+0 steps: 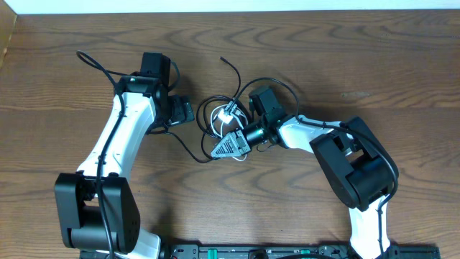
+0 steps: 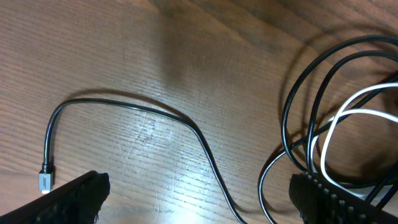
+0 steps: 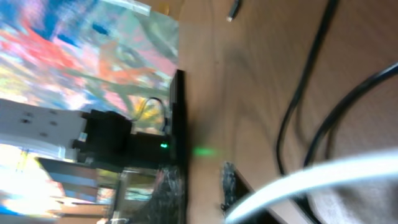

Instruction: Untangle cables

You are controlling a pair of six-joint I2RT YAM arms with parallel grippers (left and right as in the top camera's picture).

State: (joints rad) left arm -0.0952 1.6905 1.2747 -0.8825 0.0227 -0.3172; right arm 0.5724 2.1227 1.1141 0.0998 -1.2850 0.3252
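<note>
The cables lie tangled at mid-table: black loops with a short white loop among them. My left gripper is open just left of the tangle. In the left wrist view its fingers straddle a black cable, whose small plug end lies by the left finger. Black loops and the white cable are by the right finger. My right gripper is turned on its side at the tangle's near edge. In the blurred right wrist view its jaws look shut on the white cable.
The brown wooden table extends all round the tangle. One black cable end points toward the far edge. Thick black arm wires loop off the left arm. The arm bases stand at the near edge.
</note>
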